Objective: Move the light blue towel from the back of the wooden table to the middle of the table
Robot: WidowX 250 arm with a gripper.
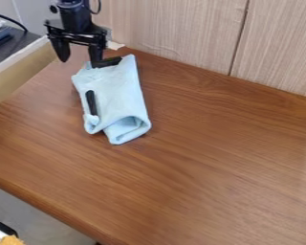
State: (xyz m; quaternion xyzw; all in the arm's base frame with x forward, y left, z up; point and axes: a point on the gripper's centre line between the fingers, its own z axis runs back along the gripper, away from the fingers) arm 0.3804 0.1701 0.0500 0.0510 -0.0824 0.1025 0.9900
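Brown wood-grain tabletop nearest me | pale-blue folded cloth on it, upper left; slim black piece along its left side, short black piece at far end | black two-finger claw by cloth's far-left corner, fingers spread; I can't tell contact

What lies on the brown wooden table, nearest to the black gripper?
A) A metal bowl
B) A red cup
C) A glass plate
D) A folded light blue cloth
D: the light blue cloth lies in folds on the wooden table, with its upper end close to the gripper.
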